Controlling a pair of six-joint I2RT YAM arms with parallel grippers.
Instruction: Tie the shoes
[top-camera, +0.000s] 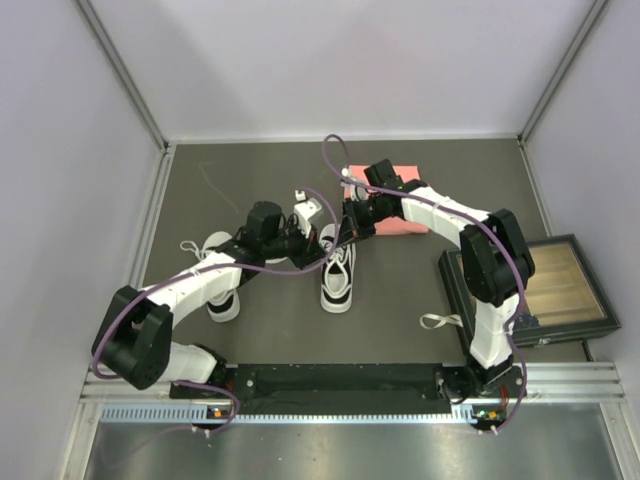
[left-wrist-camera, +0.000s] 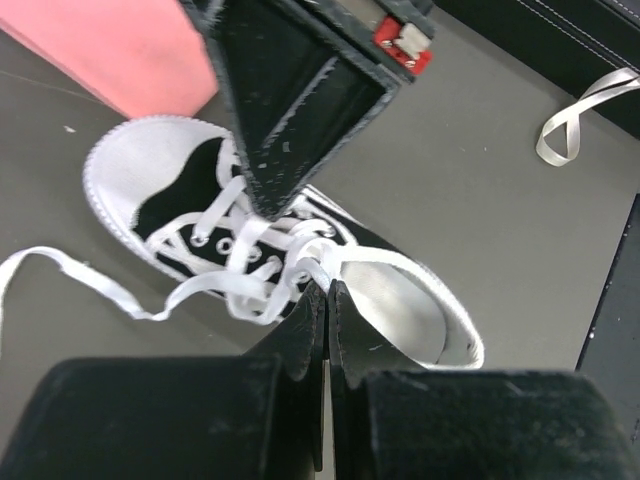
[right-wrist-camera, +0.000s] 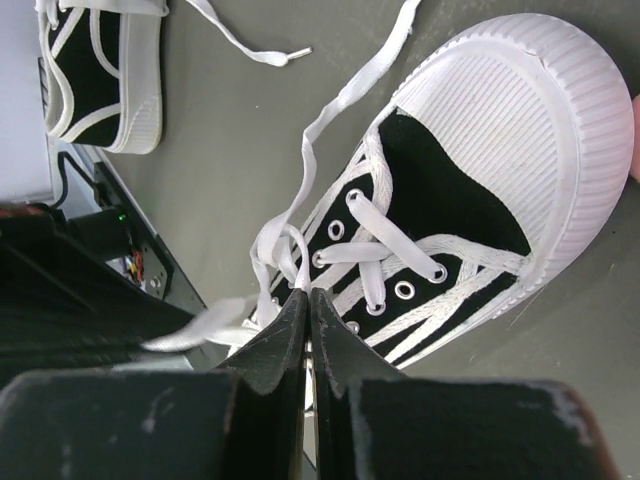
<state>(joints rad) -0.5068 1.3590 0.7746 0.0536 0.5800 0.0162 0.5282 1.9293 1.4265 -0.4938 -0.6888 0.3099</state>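
Observation:
The nearer shoe (top-camera: 337, 280) stands mid-table, a white low-top with black panels; its white toe cap (right-wrist-camera: 520, 120) and loosened laces (left-wrist-camera: 235, 285) fill both wrist views. My left gripper (left-wrist-camera: 327, 287) is shut on a strand of lace at the top of the tongue. My right gripper (right-wrist-camera: 307, 294) is shut on a loop of the same shoe's lace, beside the eyelets. Both sets of fingertips meet over this shoe, left gripper (top-camera: 322, 243) and right gripper (top-camera: 345, 236). The second shoe (top-camera: 223, 305) lies to the left, partly hidden under my left arm, also seen as the second shoe (right-wrist-camera: 100, 75).
A pink pad (top-camera: 400, 212) lies behind the shoe, under my right arm. A black open box (top-camera: 545, 290) sits at the right edge, with a loose white ribbon (top-camera: 438, 321) to the left of it. White walls enclose the dark mat.

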